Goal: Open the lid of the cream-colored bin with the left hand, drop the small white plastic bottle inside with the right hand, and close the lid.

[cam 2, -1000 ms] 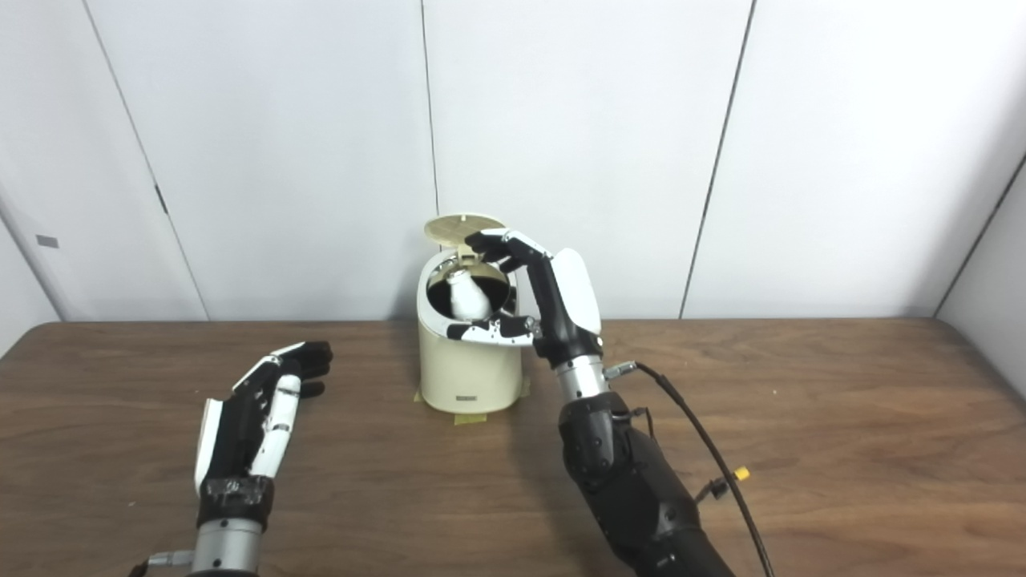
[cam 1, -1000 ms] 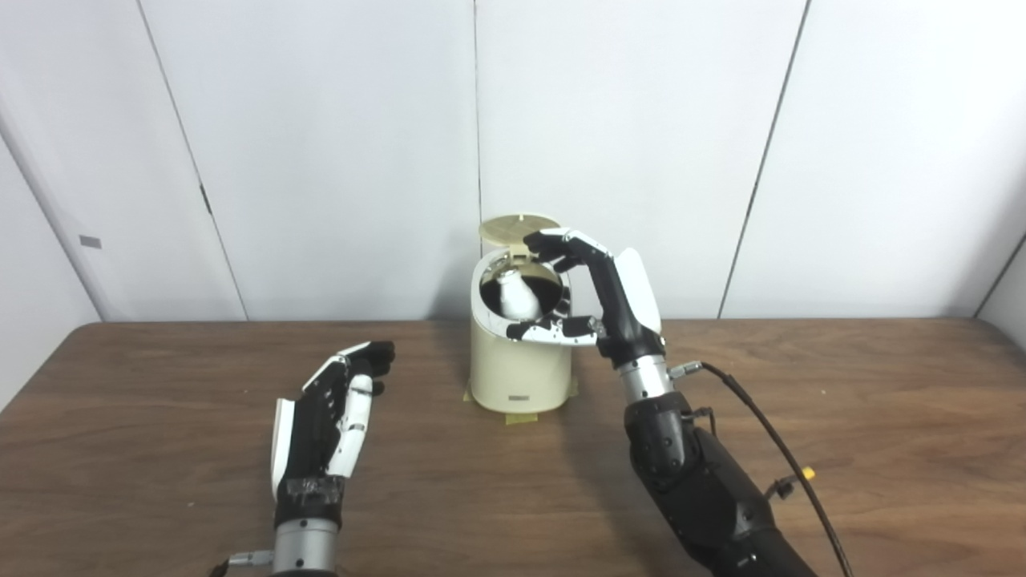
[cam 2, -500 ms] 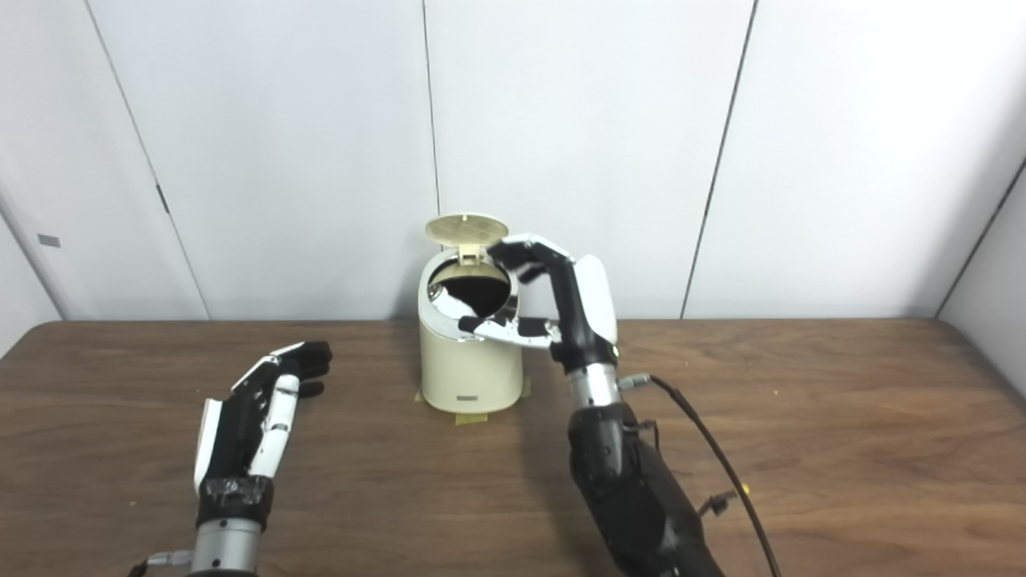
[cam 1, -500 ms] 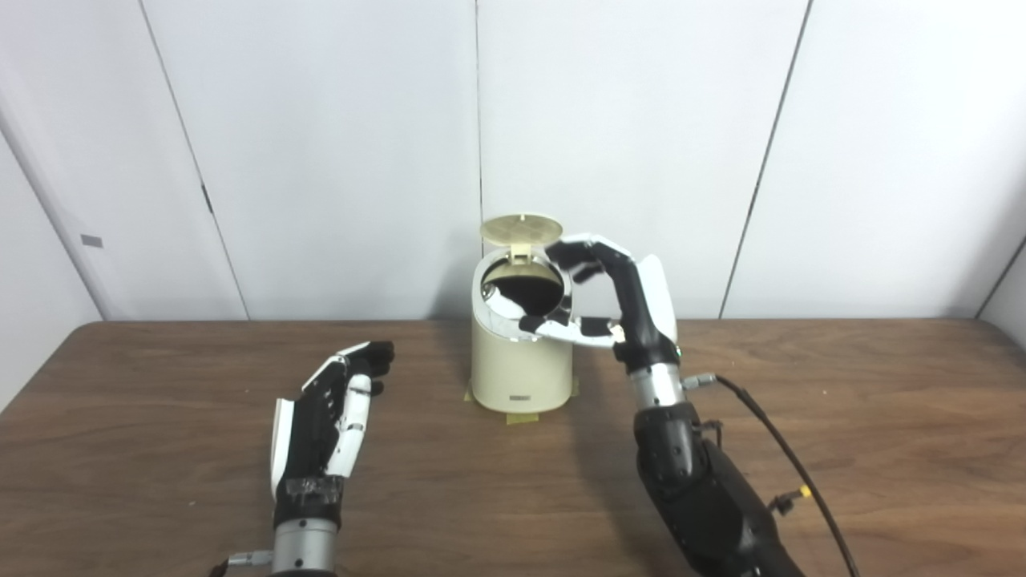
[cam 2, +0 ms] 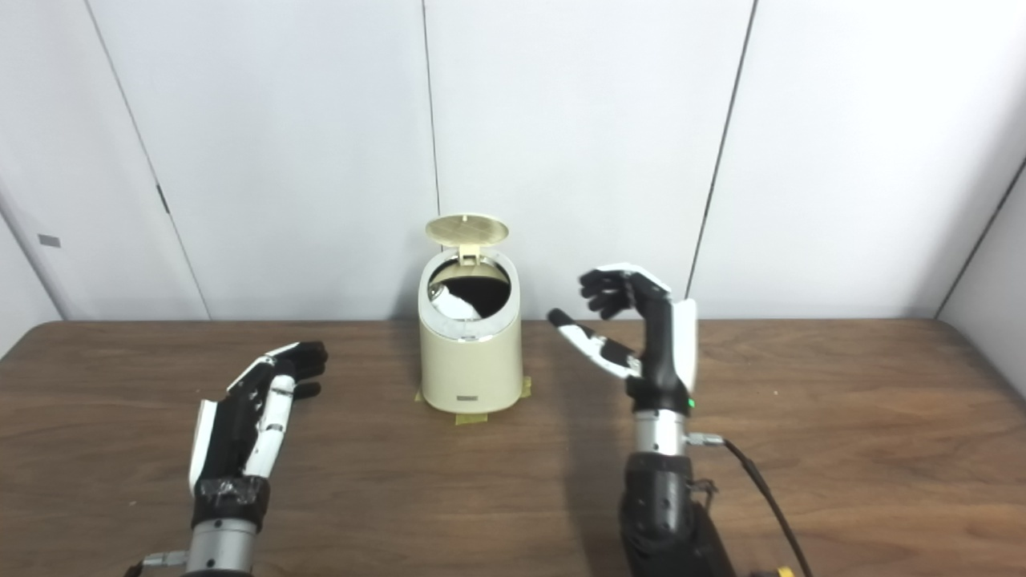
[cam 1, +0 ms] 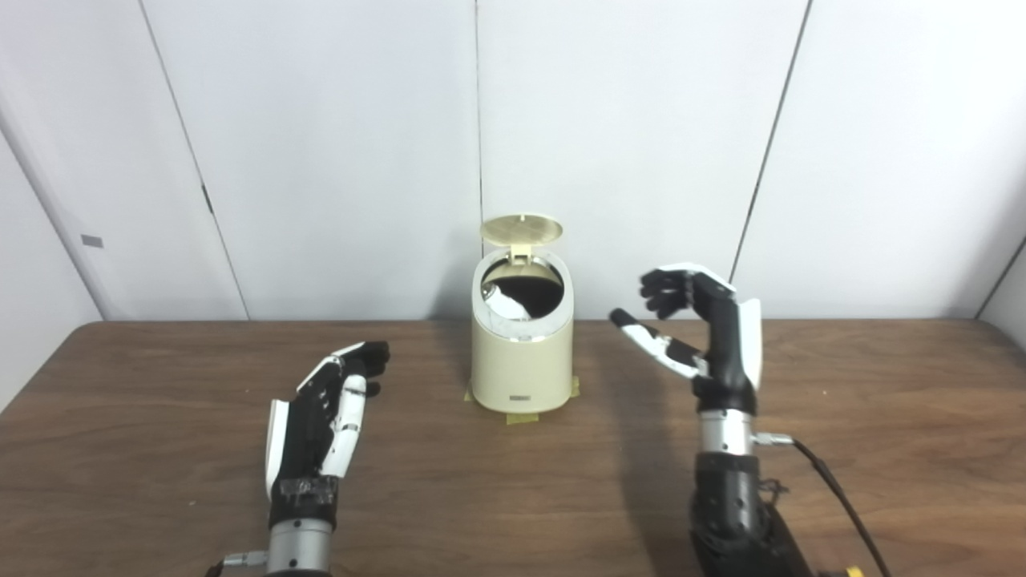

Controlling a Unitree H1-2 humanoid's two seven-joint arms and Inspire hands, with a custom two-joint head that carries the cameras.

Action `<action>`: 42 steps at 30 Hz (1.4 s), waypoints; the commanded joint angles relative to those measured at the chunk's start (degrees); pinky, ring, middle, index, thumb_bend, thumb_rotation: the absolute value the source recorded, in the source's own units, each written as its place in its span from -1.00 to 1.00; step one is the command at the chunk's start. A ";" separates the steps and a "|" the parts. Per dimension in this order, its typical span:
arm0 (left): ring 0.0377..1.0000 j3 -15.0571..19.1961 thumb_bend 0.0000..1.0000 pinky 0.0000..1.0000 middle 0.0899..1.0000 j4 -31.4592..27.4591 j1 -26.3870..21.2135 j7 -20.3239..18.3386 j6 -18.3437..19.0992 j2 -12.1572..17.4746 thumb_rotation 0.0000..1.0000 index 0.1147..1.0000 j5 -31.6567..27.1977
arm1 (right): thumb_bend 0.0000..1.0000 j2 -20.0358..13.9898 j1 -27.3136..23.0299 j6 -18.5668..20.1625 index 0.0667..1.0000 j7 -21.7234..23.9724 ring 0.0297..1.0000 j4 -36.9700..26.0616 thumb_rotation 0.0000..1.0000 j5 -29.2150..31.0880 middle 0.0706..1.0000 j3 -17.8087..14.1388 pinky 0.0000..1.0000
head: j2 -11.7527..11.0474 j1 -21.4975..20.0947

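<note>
Right hand [cam 1: 705,332] empty, fingers spread, right of cream-colored bin [cam 1: 521,353]; lid [cam 1: 521,228] raised, white bottle [cam 1: 505,303] inside; left hand [cam 1: 325,417] open, left of bin.

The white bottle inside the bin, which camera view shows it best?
The right eye view, by a little: the bottle shows as a white shape against the left inner wall of the open bin, under the raised lid. The left eye view shows a slightly smaller sliver of it.
</note>
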 commanded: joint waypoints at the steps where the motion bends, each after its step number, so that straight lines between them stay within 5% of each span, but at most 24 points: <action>1: 0.48 -0.09 -0.55 0.44 0.40 -0.95 -1.61 -0.13 -1.30 0.09 0.45 0.34 -0.30 | 0.00 -0.80 -0.18 1.50 -0.09 2.08 -0.01 -3.71 -0.67 1.71 0.02 -0.96 -0.09 | 0.09 0.00; 7: 0.49 -0.20 -0.54 0.46 0.41 -1.08 -1.31 -0.23 -0.97 0.20 0.46 0.34 -0.21 | 0.00 -1.10 4.44 3.56 -0.09 5.90 0.16 -7.75 -0.67 5.83 0.17 -2.31 0.03 | 0.07 0.22; 9: 0.50 -0.17 -0.53 0.46 0.42 -1.03 -1.23 -0.23 -1.14 0.38 0.46 0.35 -0.04 | 0.11 -1.19 6.17 5.07 0.19 7.13 0.24 -9.17 -0.29 6.53 0.24 -2.59 0.15 | 0.12 0.06; 12: 0.50 0.05 -0.51 0.46 0.42 -0.83 -1.22 -0.27 -1.22 0.60 0.47 0.36 -0.20 | 0.10 -1.59 8.08 6.06 0.33 8.54 0.32 -10.29 -0.11 6.60 0.32 -2.53 0.23 | 0.05 -0.12; 22: 0.48 0.06 -0.52 0.45 0.40 -0.44 -1.15 -0.32 -1.23 1.16 0.42 0.35 -0.37 | -0.47 -2.22 10.47 6.89 0.39 11.65 0.35 -9.87 -0.33 6.26 0.36 -2.22 0.23 | 0.15 -0.63; 39: 0.49 0.03 -0.54 0.45 0.42 -1.29 -1.33 -0.90 -1.41 2.55 0.40 0.38 -0.16 | -0.49 -0.84 10.58 8.89 0.34 11.02 0.33 -10.04 -0.45 5.75 0.34 -2.81 0.23 | 0.59 -0.66; 42: 0.52 -0.45 -0.49 0.47 0.44 -2.14 -2.69 -1.60 -1.33 3.81 0.66 0.40 0.99 | -0.48 -0.70 10.42 8.83 0.35 10.79 0.33 -9.14 -0.49 6.50 0.34 -3.45 0.24 | 0.70 -0.44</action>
